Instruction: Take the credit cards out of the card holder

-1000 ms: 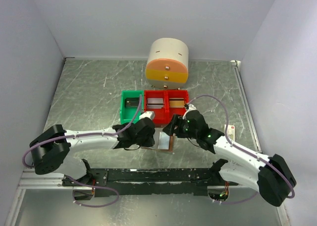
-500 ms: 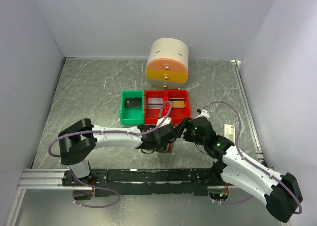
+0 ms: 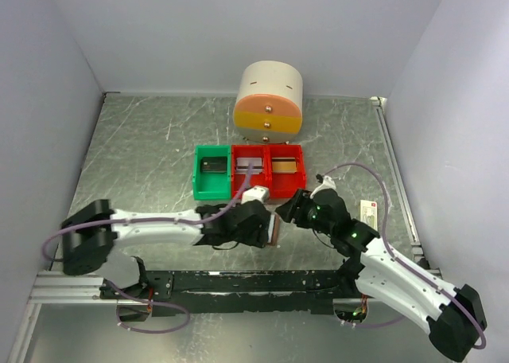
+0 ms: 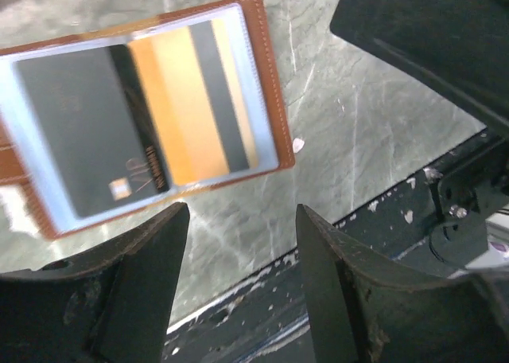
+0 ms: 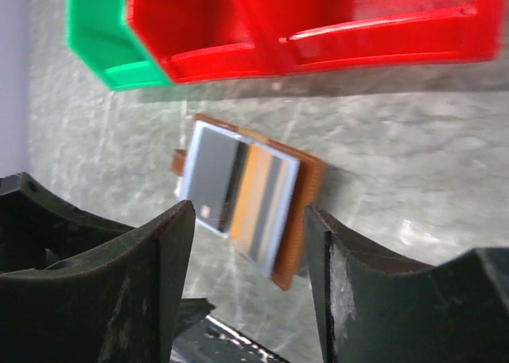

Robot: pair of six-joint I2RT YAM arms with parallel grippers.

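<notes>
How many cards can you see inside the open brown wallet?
2. A dark grey card sits in the open card holder, and an orange card with a grey stripe lies right beside it. More may be hidden underneath.

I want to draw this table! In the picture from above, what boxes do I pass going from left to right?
green bin → left red bin → right red bin → small cream box

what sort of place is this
Probably a robot lab test cell: left arm and right arm bolted to a rail, plain white walls around the table, staged props like bins and a card holder.
</notes>
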